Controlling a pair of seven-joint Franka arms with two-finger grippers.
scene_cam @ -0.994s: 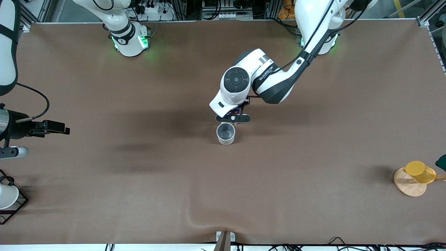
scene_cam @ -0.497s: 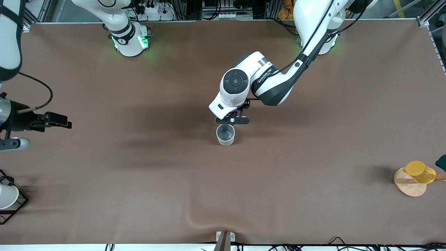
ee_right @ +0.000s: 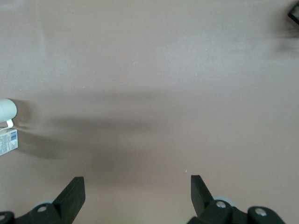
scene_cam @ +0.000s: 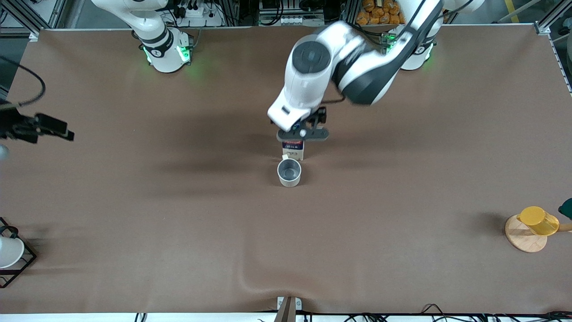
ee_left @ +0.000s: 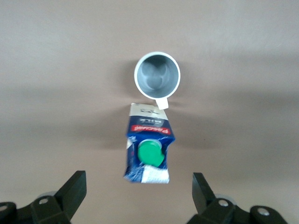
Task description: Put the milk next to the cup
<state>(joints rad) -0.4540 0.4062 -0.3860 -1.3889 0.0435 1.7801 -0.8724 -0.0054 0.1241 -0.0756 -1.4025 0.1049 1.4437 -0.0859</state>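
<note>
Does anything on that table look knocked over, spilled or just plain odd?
Nothing stands out. The milk stands upright beside the cup, farther from the front camera, close to its handle. Nothing is spilled. The left gripper is above the milk, jaws open; the right gripper waits open near the table's edge.

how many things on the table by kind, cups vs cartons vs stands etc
cups: 4, off-white mug, yellow cup, dark green cup, white cup
milk cartons: 1, milk, standing touching the mug's handle
stands: 2, round wooden base, black wire rack
total: 7
</note>
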